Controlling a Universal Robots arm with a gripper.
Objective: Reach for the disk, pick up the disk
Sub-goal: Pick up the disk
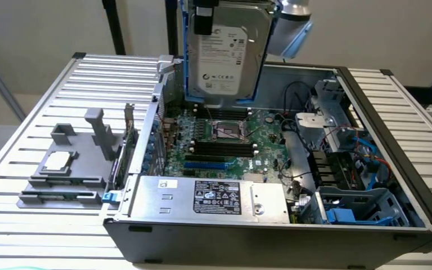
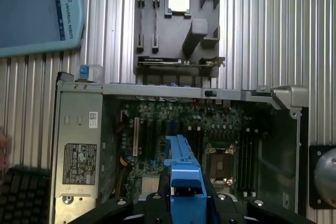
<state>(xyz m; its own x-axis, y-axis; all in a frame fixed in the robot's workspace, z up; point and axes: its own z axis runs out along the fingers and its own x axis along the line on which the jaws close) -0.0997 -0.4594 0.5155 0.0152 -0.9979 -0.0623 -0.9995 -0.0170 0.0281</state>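
the disk is held upright in the air above the open computer case, clear of the motherboard, with the tool clamped on its blue carrier frame, so reach and pick-up are judged complete.

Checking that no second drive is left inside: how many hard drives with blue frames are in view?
1. The disk hangs upright above the open computer case, over the motherboard, clamped in the gripper. Others may be hidden in the blue cage at the case's corner.
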